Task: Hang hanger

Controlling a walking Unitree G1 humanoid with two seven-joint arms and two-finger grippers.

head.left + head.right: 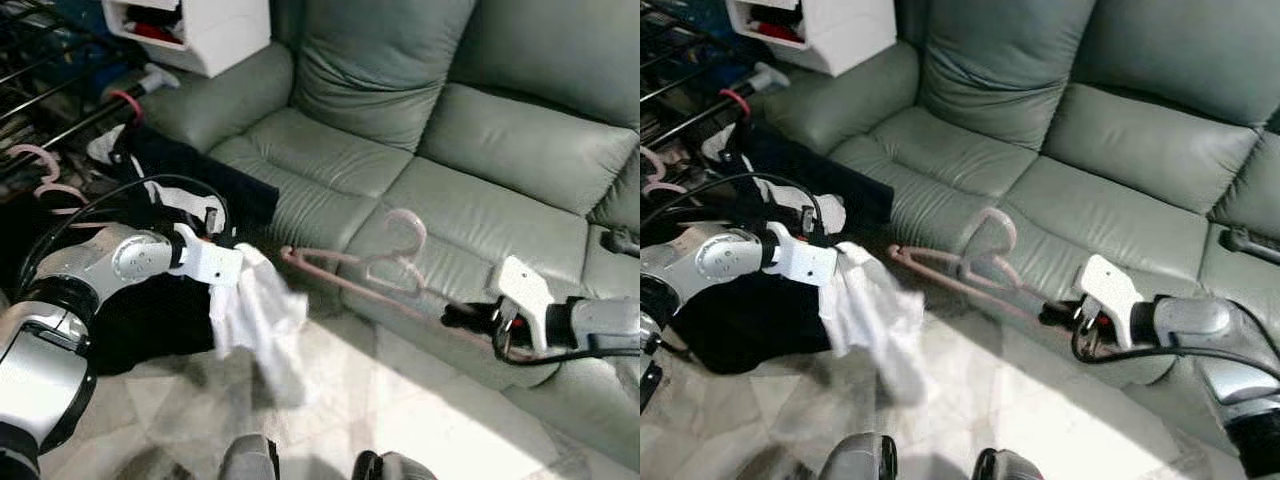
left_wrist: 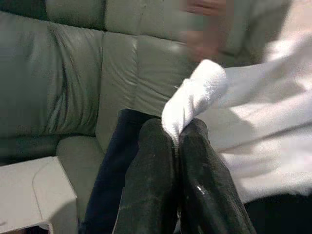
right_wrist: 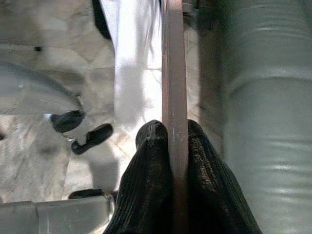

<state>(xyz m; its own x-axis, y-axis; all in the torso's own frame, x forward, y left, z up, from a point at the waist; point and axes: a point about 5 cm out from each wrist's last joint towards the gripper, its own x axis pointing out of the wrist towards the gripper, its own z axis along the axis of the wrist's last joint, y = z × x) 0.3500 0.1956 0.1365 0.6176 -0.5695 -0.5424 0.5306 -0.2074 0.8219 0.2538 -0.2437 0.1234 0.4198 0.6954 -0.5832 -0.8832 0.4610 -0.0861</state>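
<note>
Right hand (image 1: 470, 316) pinching the pink plastic hanger (image 1: 370, 270), left hand (image 2: 178, 141) clamping white cloth (image 1: 255, 315): thread gently.

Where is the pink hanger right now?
The pink hanger is in the middle of the head views, held out in front of the green sofa. The right gripper pinches one end, and its other end points toward the white cloth.

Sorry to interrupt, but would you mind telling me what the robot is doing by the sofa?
It is holding one thing in each tool. The right tool is shut on one end of a pink hanger held out in front of the green sofa. The left tool pinches a white garment hanging toward the floor beside it.
</note>
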